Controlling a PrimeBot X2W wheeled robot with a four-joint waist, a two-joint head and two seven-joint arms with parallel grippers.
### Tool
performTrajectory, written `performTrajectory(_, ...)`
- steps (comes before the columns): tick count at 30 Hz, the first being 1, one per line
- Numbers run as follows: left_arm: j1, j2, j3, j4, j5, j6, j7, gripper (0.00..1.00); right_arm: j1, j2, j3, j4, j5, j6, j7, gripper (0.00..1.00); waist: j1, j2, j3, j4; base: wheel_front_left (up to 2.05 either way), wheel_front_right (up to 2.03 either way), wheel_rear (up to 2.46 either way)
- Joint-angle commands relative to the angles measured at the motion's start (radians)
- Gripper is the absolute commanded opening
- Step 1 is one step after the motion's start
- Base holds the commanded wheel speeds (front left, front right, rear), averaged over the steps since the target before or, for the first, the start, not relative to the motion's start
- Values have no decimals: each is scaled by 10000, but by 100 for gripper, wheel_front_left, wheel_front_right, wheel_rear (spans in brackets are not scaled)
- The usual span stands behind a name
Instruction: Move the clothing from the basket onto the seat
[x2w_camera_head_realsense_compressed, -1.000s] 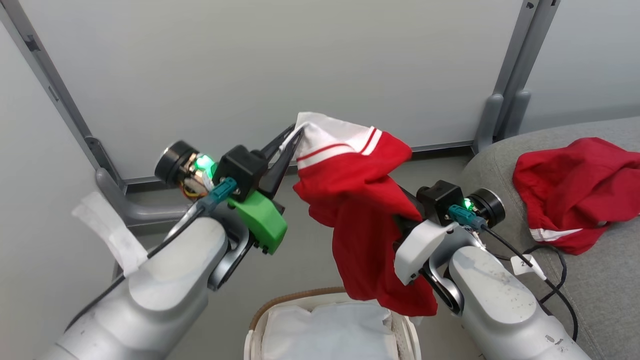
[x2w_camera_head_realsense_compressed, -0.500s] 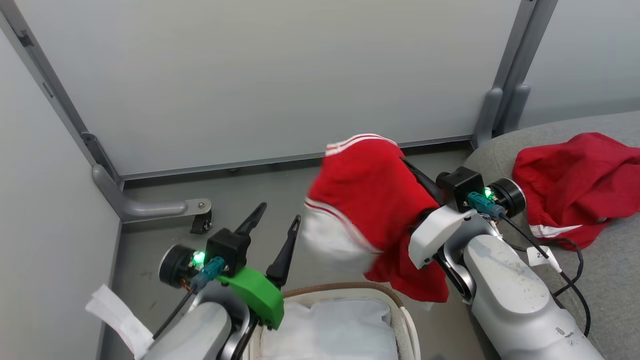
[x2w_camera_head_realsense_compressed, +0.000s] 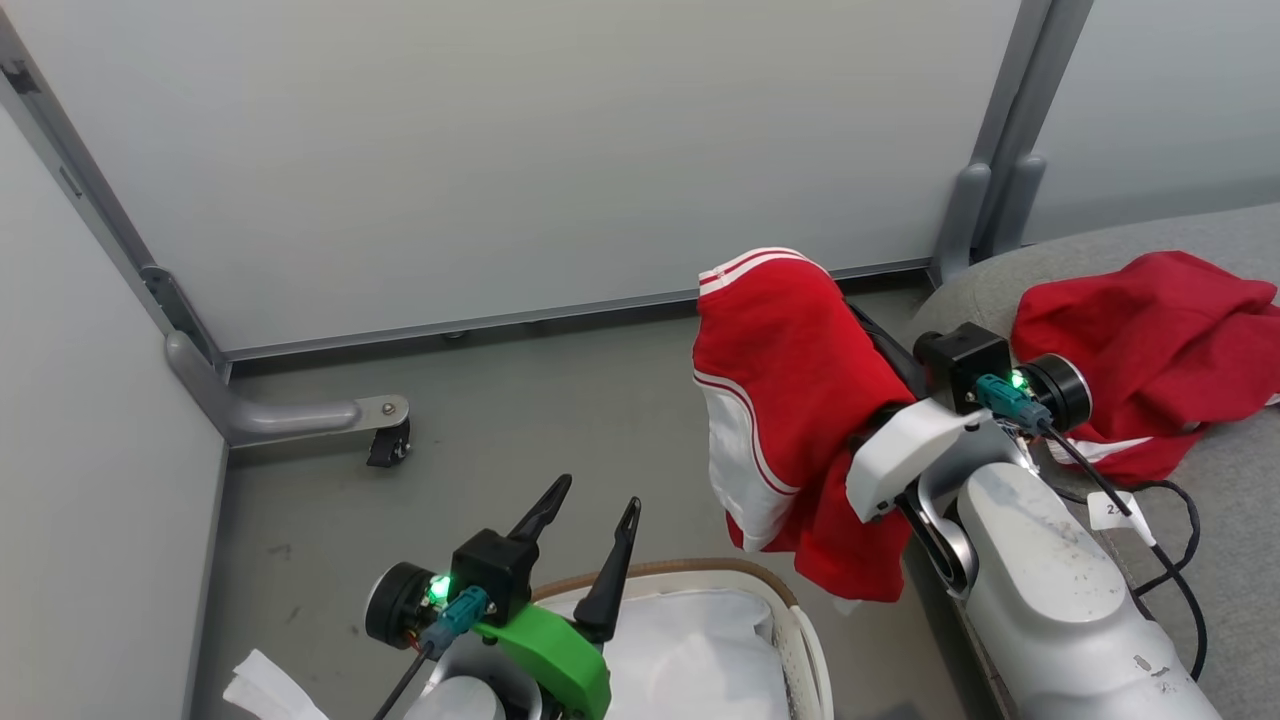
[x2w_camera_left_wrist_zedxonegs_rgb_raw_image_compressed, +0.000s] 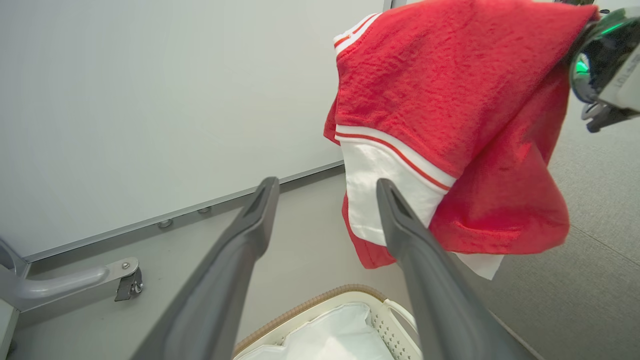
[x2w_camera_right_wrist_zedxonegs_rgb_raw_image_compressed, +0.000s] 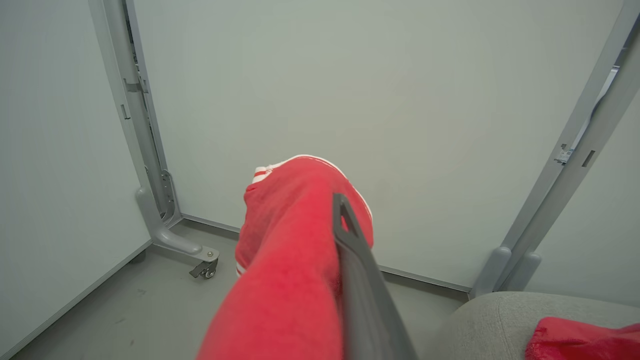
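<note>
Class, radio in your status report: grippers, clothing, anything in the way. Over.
Left gripper open, empty, by the basket. Right gripper shut on red garment, draped over it. Second garment on the seat. Nothing seen in the way.

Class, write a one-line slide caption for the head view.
Right gripper holds a red garment clear of the basket, left gripper open; a second red garment lies on the grey seat.

Wears pale grey forearm shells (x2w_camera_head_realsense_compressed: 1040, 600), scuffed and speckled. Carries a bright green bracket (x2w_camera_head_realsense_compressed: 545, 655) at the left wrist, a white cover (x2w_camera_head_realsense_compressed: 905, 450) at the right. Shows black camera blocks (x2w_camera_head_realsense_compressed: 965, 355), green lights (x2w_camera_head_realsense_compressed: 1018, 380), teal connectors (x2w_camera_head_realsense_compressed: 1000, 395), black cables (x2w_camera_head_realsense_compressed: 1075, 462), a white tag (x2w_camera_head_realsense_compressed: 1112, 510). Tapers at the left gripper (x2w_camera_head_realsense_compressed: 596, 492) into two long dark fingers (x2w_camera_left_wrist_zedxonegs_rgb_raw_image_compressed: 240, 260).
</note>
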Motion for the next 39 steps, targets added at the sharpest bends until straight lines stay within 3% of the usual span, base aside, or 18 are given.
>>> performTrajectory(1, 169, -64, 153, 46, 191, -74, -6, 100, 56, -33, -77, -71, -52, -11, -19, 0, 0, 0, 42, -90, 0, 0, 0)
performTrajectory(10, 475, -393, 907, -69, 832, -373, -5, 100, 166, -38, -512, -167, -355, -11, -19, 0, 0, 0, 210, -699, 0, 0, 0)
performTrajectory(19, 564, -559, 1574, -446, 1430, -613, -5, 100, 244, -36, -1389, -455, -1284, -11, -21, 0, 0, 0, 736, -2467, 0, 0, 0)
performTrajectory(27, -27, -697, 1518, -481, 1955, -869, -5, 100, 89, -24, -2278, -685, -1900, -11, -21, 0, 0, 0, 1529, -3696, 0, 0, 0)
performTrajectory(33, -315, -748, 1291, -367, 2141, -1005, -5, 100, -34, -22, -2554, -803, -1950, -11, -21, 0, 0, 0, 1946, -4106, 0, 0, 0)
performTrajectory(39, -510, -705, 1137, -336, 2291, -1069, -5, 100, -483, -33, -2702, -864, -2136, -11, -21, 0, 0, 0, 2292, -4068, 0, 0, 0)
